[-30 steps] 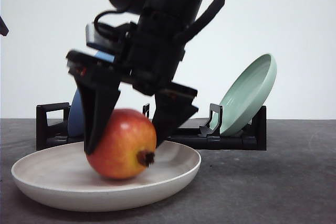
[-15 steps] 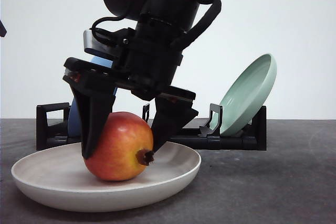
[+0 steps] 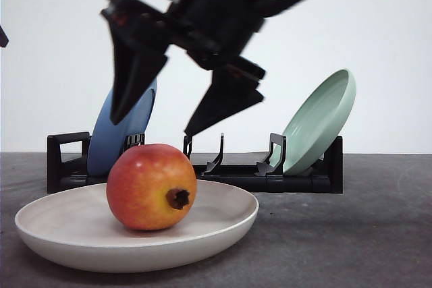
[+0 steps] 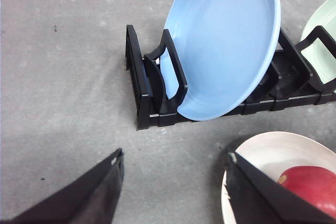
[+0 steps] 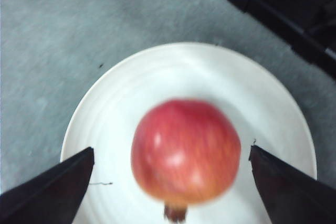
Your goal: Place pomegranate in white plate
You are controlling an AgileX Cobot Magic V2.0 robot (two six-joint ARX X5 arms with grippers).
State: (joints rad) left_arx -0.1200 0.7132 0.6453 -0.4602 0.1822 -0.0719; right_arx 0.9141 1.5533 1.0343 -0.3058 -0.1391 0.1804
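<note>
The pomegranate (image 3: 150, 187) rests free in the white plate (image 3: 223, 231) at the front left, its dark crown turned toward the front. My right gripper (image 3: 156, 126) hangs open just above it, blurred, with both fingertips clear of the fruit. Seen from the right wrist, the pomegranate (image 5: 184, 150) lies in the middle of the white plate (image 5: 105, 114) below the open right gripper (image 5: 171, 149). My left gripper (image 4: 174, 156) is open over bare table, with nothing between its fingers. The white plate (image 4: 278, 150) and a part of the pomegranate (image 4: 310, 187) lie beside one finger.
A black dish rack (image 3: 297, 180) stands behind the white plate. It holds a blue plate (image 3: 131, 133) on the left and a pale green plate (image 3: 320, 119) on the right, both leaning. The left wrist view shows the rack (image 4: 142, 93) and the blue plate (image 4: 226, 40).
The right gripper has let go of the pomegranate and risen above it with its fingers apart. The fruit stays in the white plate, its crown turned a little.
</note>
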